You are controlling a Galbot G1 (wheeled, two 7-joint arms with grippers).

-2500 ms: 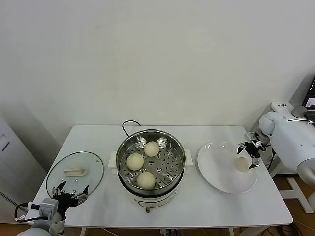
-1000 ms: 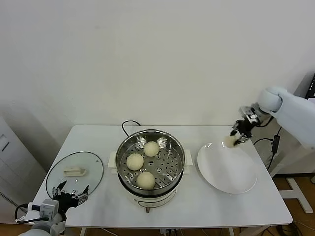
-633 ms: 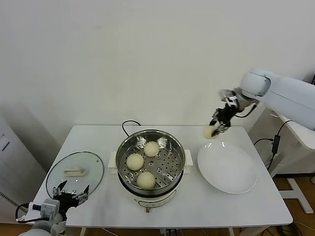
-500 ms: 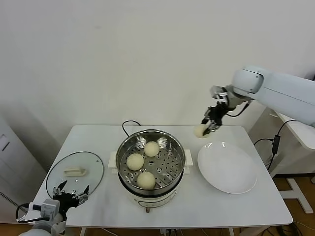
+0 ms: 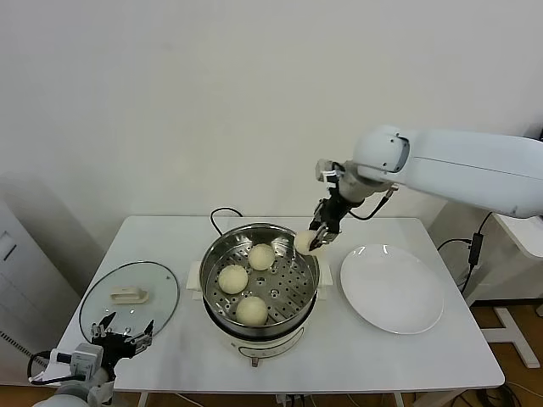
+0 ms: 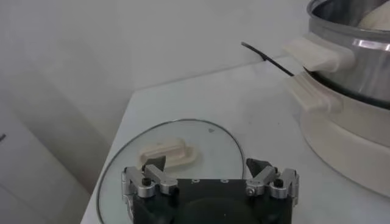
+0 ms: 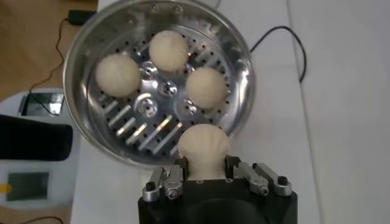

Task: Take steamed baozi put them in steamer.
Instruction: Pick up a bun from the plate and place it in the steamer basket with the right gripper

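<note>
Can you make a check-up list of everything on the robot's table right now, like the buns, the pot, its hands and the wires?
Surface: white table, bare patches showing.
Job's things: three baozi in the steamer; a fourth baozi held above its right rim.
Clutter: white plate with no bun on it; glass lid lying flat on the left.
Grippers: right gripper shut on the fourth baozi; left gripper open, parked by the glass lid.
Cables: black cord behind the steamer.
Surroundings: plain white wall.
</note>
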